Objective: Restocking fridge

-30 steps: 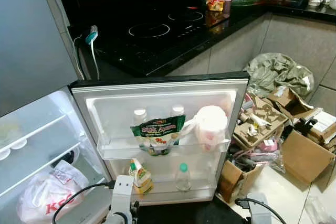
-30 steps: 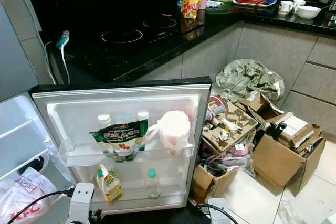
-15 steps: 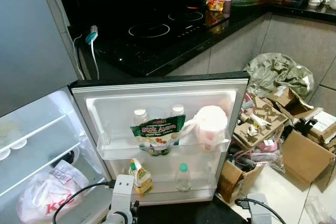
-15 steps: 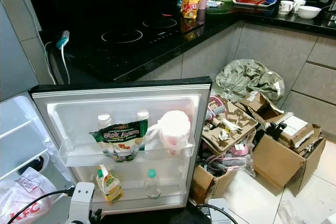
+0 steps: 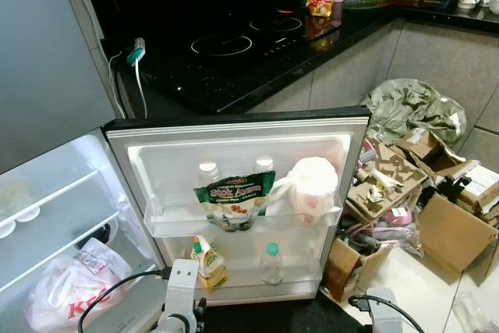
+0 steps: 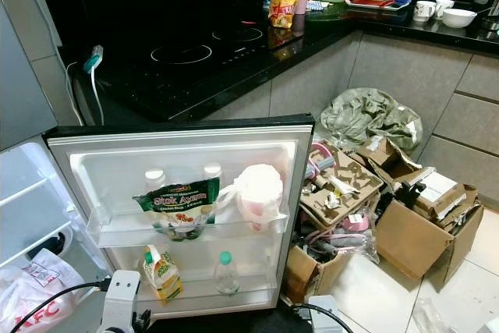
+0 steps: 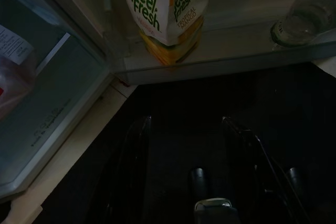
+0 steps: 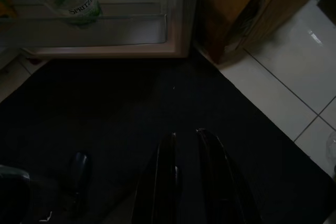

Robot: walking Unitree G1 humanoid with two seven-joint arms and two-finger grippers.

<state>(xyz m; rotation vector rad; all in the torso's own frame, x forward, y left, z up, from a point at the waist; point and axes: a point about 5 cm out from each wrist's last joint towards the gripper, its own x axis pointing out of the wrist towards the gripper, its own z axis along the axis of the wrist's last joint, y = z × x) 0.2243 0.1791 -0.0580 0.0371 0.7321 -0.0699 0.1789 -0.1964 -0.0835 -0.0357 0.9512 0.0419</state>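
Observation:
The small fridge's door (image 5: pixel 234 132) stands wide open. Its upper door shelf holds a green Stok Ayam pouch (image 5: pixel 234 199), a white and pink bag (image 5: pixel 312 186) and two white-capped bottles (image 5: pixel 208 171). On the lower shelf stand a Peel Fresh juice carton (image 7: pixel 165 11) and a clear green-capped bottle (image 5: pixel 272 263). My left gripper (image 7: pixel 185 121) hangs open over a dark mat, just short of the carton, holding nothing. My right gripper (image 8: pixel 186 135) is slightly open and empty above the same mat (image 8: pixel 131 119), near the door's lower corner.
Inside the fridge at the left lies a white KFC bag (image 5: pixel 66 294) under clear shelves (image 5: pixel 54 200). Open cardboard boxes (image 5: pixel 452 232) and a grey-green bag (image 5: pixel 409 107) crowd the floor to the right. A black counter with a cooktop (image 5: pixel 234 44) rises behind the door.

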